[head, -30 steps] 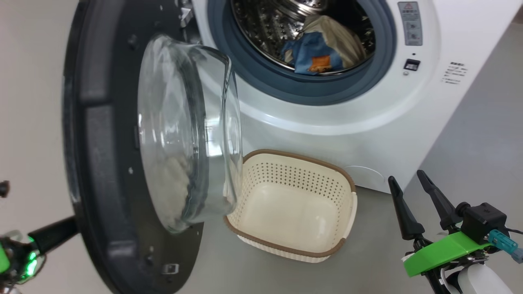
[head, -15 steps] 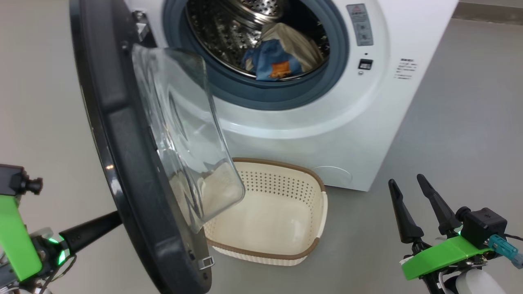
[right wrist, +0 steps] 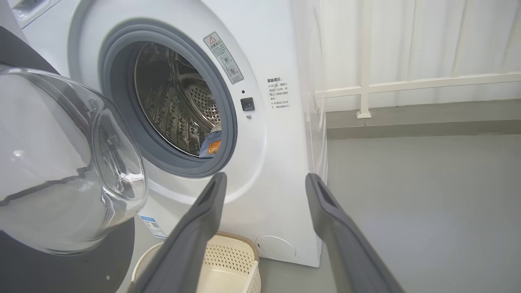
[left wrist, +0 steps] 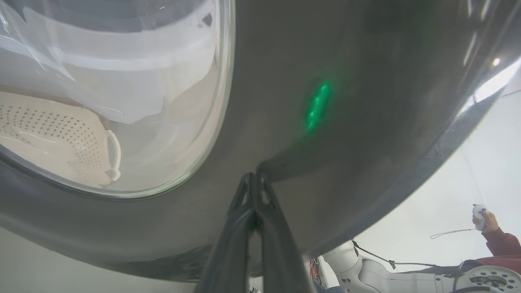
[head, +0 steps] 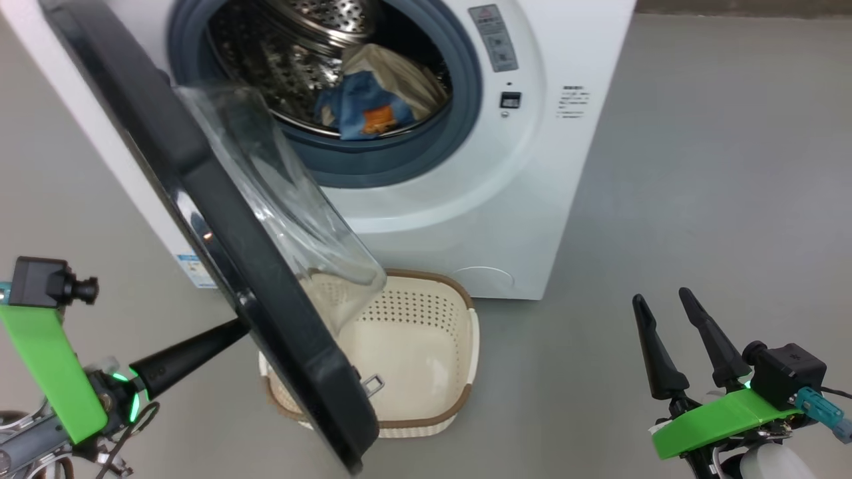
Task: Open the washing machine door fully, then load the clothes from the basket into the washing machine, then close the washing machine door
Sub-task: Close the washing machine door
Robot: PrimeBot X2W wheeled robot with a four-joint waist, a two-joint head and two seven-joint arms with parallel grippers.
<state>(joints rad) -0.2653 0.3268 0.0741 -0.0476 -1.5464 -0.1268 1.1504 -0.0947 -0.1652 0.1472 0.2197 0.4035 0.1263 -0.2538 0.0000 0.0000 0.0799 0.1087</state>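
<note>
Door point(head: 219, 226) swung further toward washer point(head: 466, 219) — left gripper point(head: 241, 325), fingers together, pushing its outer face. Clothes point(head: 373, 100) already in drum point(head: 266, 53), basket point(head: 413, 306) empty — closing step underway; right gripper point(head: 660, 297) spread, idle.

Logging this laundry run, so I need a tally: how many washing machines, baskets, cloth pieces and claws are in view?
Washing machine: 1
Basket: 1
Cloth pieces: 2, blue cloth and cream cloth
Claws: 2, left claw and right claw
Total: 6
</note>
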